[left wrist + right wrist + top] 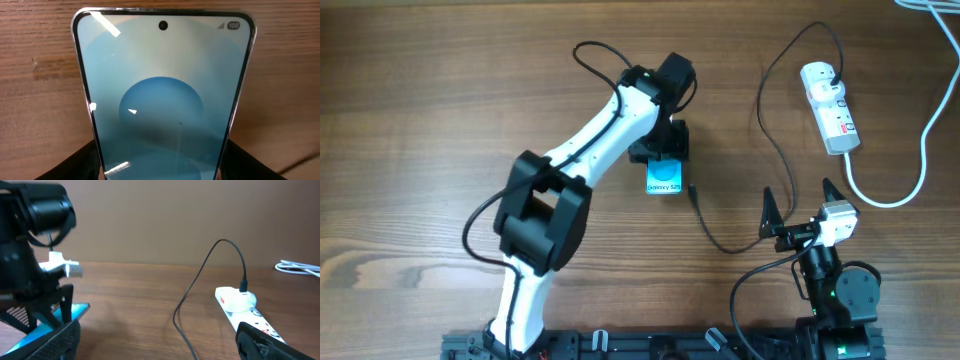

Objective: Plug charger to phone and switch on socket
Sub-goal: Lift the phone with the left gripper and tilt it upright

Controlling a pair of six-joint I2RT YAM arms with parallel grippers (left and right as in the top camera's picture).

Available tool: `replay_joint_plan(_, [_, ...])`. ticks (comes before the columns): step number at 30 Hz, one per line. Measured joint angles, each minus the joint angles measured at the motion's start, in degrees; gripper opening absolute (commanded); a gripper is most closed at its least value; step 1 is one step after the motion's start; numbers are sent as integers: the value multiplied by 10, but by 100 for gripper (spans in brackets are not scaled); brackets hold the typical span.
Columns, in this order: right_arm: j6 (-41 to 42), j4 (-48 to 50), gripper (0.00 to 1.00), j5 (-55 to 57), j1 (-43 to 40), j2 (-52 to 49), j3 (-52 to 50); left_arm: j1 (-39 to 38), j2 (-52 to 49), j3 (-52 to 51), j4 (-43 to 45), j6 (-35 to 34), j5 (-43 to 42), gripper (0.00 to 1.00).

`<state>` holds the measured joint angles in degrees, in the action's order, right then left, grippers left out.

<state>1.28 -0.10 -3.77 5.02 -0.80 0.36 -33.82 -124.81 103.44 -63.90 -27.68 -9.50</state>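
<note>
Cyan-screened phone (664, 178) grasped by left fingers (82, 162), right fingers (769, 210) spread empty; charger's phone end lies unplugged on desk (420, 120), socket (830, 105) untouched.

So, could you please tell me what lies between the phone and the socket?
Only the charger cable crosses that stretch, its connector tip lying loose beside the phone. The rest is bare wood, as the overhead view shows.

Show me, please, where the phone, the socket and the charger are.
phone (663, 176), overhead view, cyan screen.
socket (832, 110), overhead view, middle of white body.
charger (692, 192), overhead view, connector tip.
</note>
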Motion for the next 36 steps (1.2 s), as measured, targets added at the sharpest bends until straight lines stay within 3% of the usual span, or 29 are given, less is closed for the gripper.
replay_joint_plan(7, [0, 0, 100, 0, 0, 0, 0, 29, 29, 0, -4, 0, -97, 63])
replay_joint_plan(24, [29, 10, 100, -23, 0, 0, 0, 180, 38, 0, 16, 0, -533, 63])
replay_joint_plan(28, [152, 14, 100, -89, 0, 0, 0, 213, 38, 0, 18, 0, -602, 63])
replay_joint_plan(33, [490, 20, 100, -207, 0, 0, 0, 242, 38, 0, 18, 0, -662, 63])
replay_joint_plan(34, [604, 21, 100, -243, 0, 0, 0, 244, 38, 0, 18, 0, -668, 63])
replay_joint_plan(36, [718, 30, 100, -268, 1, 0, 0, 253, 38, 0, 18, 0, -692, 63])
